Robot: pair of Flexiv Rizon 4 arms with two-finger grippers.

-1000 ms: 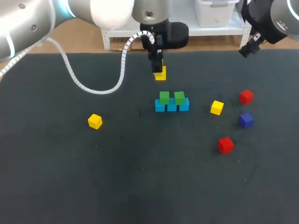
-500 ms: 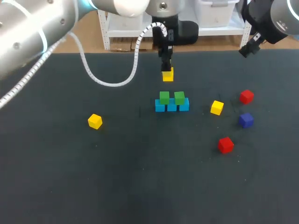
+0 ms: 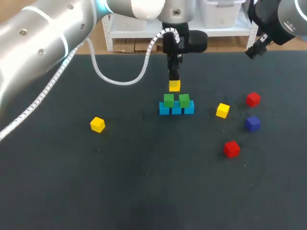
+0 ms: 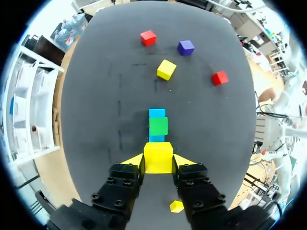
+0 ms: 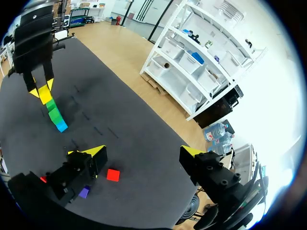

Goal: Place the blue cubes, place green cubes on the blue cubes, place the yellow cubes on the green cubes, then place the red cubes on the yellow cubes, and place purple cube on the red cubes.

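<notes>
Clamps a yellow cube (image 3: 174, 86) from two sides in the left gripper (image 4: 158, 160), aloft just over the green cubes (image 3: 168, 100) seated on the row of blue cubes (image 3: 176, 109). Holds the right gripper (image 5: 140, 153) spread wide with nothing in it, raised at the far right. Shows two loose yellow cubes, one (image 3: 97, 124) well left of the stack, the other (image 3: 222, 110) right of it, near both red cubes (image 3: 253, 99) (image 3: 231, 148) and the purple cube (image 3: 252, 123).

No legible text or labels anywhere.
</notes>
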